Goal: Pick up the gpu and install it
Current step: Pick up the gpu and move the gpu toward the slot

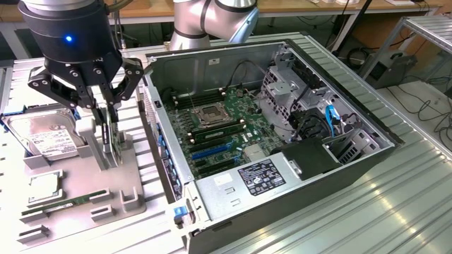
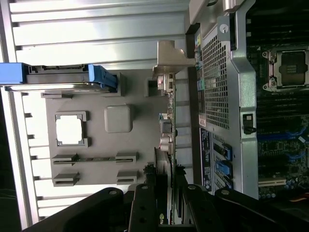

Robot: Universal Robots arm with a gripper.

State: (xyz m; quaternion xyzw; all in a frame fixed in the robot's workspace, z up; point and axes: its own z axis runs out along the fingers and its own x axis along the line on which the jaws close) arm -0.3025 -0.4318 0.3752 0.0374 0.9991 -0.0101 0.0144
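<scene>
End effector at gpu | gpu upright, edge-on, silver bracket

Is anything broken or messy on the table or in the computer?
Nothing looks broken, spilled or crooked. The computer case lies on its side with its cover off, but everything inside sits neatly. The gpu stands straight on its edge in the grey tray, and the gripper is right at it.
</scene>
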